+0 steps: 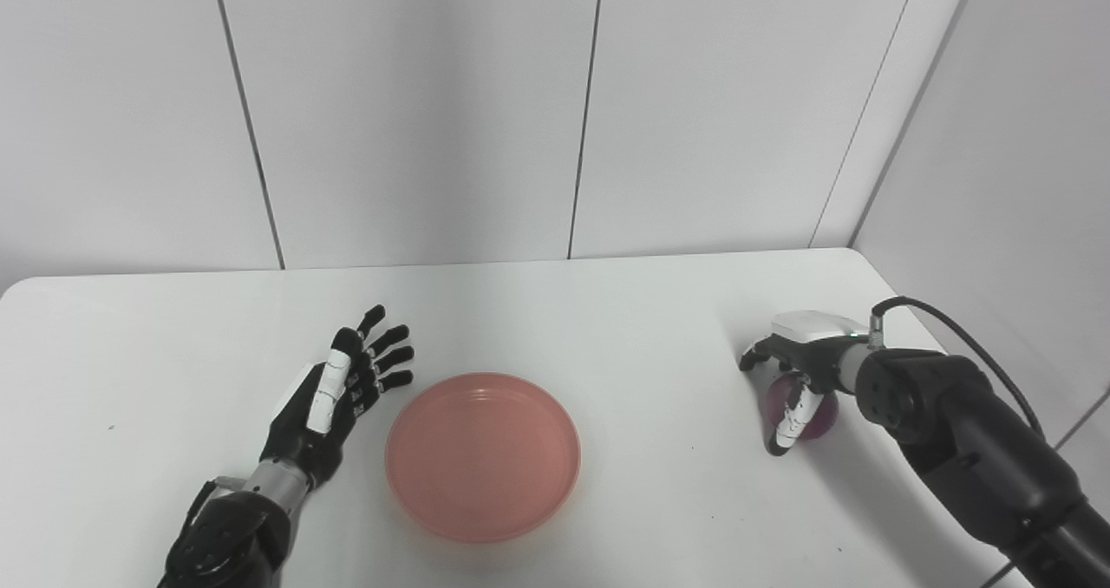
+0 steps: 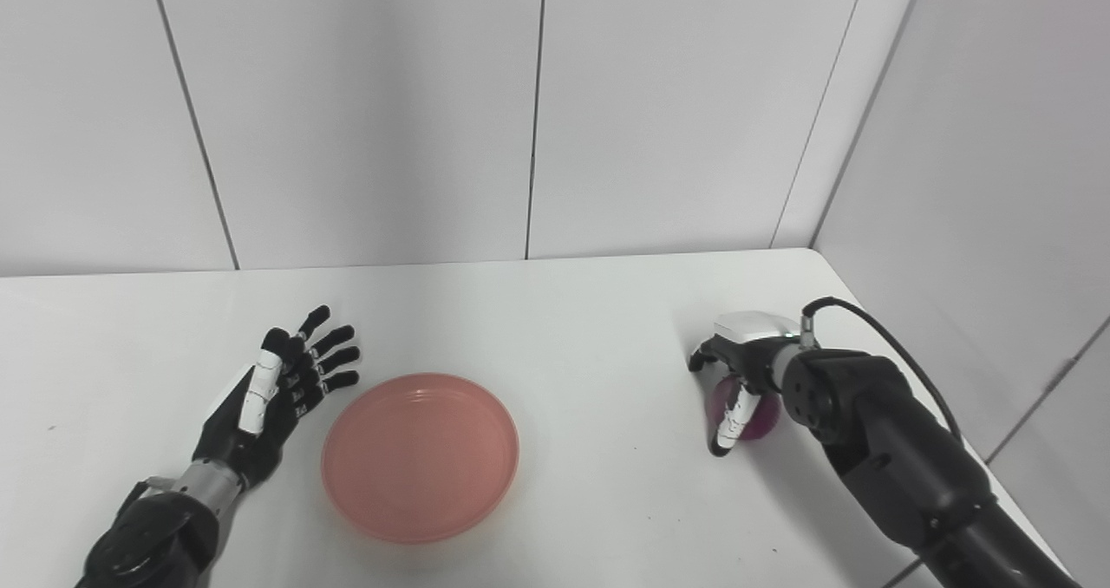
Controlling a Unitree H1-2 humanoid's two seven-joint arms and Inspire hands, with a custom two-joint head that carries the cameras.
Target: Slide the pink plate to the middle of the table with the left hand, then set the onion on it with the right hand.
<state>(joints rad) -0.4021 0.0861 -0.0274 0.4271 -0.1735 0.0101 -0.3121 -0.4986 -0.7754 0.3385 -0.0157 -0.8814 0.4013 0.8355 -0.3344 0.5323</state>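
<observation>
- White, smooth and matte, the rounded-corner worktop (image 1: 555, 310) spans the whole scene, backed by pale wall panels (image 1: 416, 111) split by thin dark vertical seams.
- Left side: the black-and-white jointed left hand (image 1: 342, 388) lies low over the worktop, palm turned toward the plate, its fingers (image 1: 390, 358) straight and fanned apart. It holds nothing. A metal-grey wrist cuff joins it to a glossy black forearm entering from the bottom left.
- Just to the right of that hand, close to it but with a sliver of worktop showing between: the round, shallow pink plastic plate (image 1: 483, 455), with a smooth flat base and a low raised rim. It sits near the middle of the worktop, toward the front edge, and is empty.
- Well apart, to the far right near the worktop's edge: the small round dark-purple onion (image 1: 811, 414), glossy-skinned, resting on the worktop.
- Over it, the black-and-white right hand (image 1: 793, 371), its white back plate facing up, has its fingers (image 2: 728, 419) curled down around the onion, a white-segmented one crossing its front. Contact looks likely, but how firm the hold is cannot be told.
- A thick matte black forearm with a looping black cable (image 1: 963, 336) runs off to the bottom right.
</observation>
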